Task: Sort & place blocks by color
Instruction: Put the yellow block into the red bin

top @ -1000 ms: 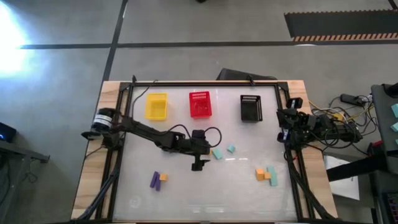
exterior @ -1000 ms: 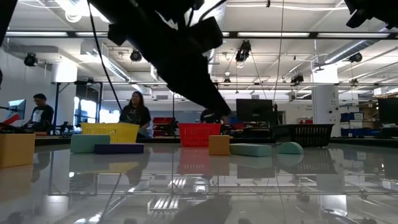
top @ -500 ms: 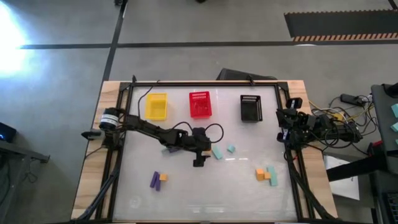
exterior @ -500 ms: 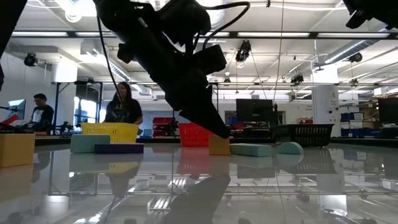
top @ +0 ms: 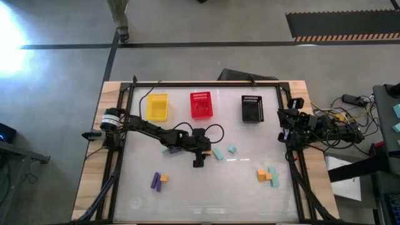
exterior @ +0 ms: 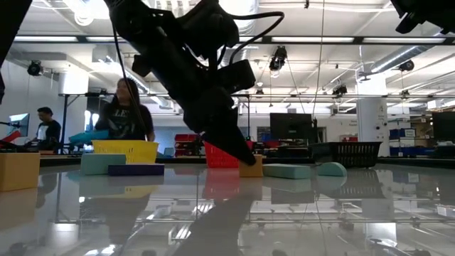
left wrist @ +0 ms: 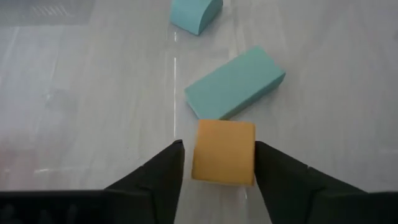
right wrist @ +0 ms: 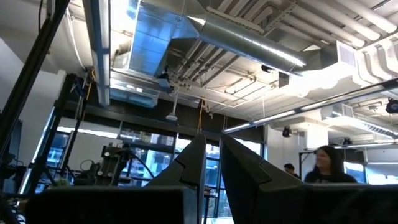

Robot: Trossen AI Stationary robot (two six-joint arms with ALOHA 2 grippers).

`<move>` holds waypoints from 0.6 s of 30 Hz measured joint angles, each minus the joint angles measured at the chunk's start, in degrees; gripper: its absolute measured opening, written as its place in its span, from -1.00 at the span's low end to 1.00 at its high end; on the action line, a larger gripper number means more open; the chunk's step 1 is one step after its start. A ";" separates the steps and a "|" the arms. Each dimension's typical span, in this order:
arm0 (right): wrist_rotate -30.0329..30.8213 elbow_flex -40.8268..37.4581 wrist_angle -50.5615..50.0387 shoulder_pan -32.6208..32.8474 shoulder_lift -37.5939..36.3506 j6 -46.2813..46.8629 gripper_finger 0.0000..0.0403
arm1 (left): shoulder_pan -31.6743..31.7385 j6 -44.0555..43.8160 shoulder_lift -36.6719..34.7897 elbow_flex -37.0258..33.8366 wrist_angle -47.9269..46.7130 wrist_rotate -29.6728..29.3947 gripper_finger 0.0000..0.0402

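Pick-up step: left hand (left wrist: 217, 163) down on counter (top: 187, 187), fingers straddling orange cube (left wrist: 224, 152) just beside teal bar (left wrist: 235, 83), not yet pinching it. Next: clamp, lift, carry toward baskets. Right hand (right wrist: 211, 165) clenched empty, parked at counter's right edge.

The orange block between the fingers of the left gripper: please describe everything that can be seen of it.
The orange block is a small matte cube with plain, unmarked faces and fairly sharp edges. It rests flat on the glossy table, near the table's middle, between the fingers of the left gripper, one on each side of it; a thin gap shows beside the one finger, and contact with the other cannot be told. Its far edge meets, or nearly meets, a corner of the teal bar, which lies at a slant.
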 joint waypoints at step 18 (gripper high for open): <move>0.10 0.00 -0.04 0.00 -0.02 0.14 -0.81 | 1.46 4.54 -9.00 1.01 -10.74 -1.89 -0.42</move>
